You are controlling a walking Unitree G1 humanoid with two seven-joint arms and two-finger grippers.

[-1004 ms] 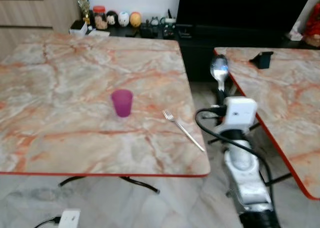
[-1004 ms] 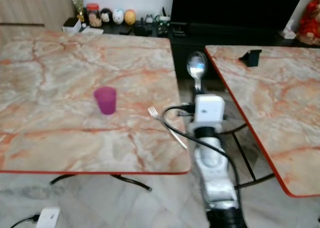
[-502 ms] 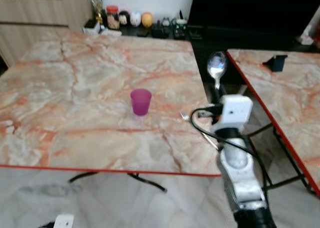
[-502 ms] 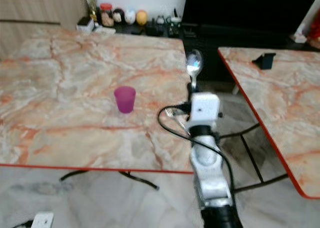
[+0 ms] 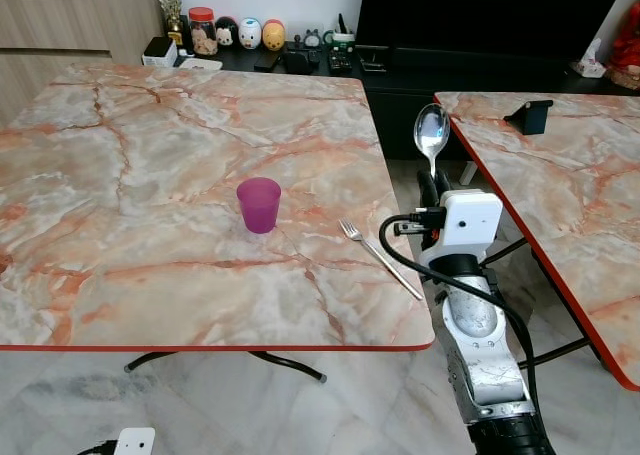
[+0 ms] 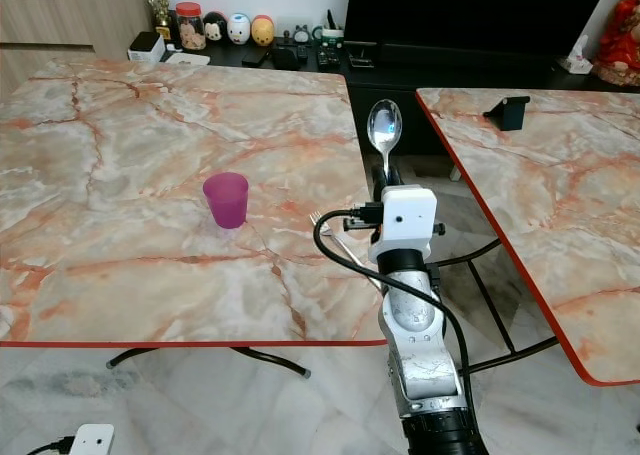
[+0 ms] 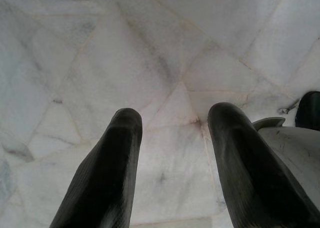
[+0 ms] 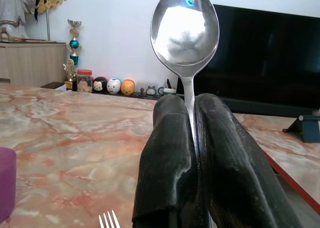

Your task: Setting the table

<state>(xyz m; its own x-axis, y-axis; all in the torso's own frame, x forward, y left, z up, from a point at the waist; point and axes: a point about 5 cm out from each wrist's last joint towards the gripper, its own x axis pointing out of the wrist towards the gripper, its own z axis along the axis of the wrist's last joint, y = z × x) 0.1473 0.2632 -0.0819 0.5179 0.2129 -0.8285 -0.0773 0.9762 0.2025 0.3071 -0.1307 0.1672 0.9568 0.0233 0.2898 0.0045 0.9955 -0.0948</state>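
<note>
Right claw [image 8: 192,138] is clamped tight on a polished metal spoon [image 5: 431,133], bowl upright, right of centre frame beside the marble-patterned counter [image 5: 150,175] edge. On that counter: a translucent purple cup [image 5: 259,204] and a steel fork [image 5: 380,258]. Left claw [image 7: 175,158] hangs with fingers apart over pale stone floor [image 7: 165,52].

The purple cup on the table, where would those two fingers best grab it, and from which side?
Probably around the wall of the purple cup, near mid-height, coming in level from the table's near edge. It stands upright, mouth up, with bare tabletop in front of it; the fork lies apart on its right. The right gripper is shut on a spoon, so the open left gripper seems the likelier hand.
</note>
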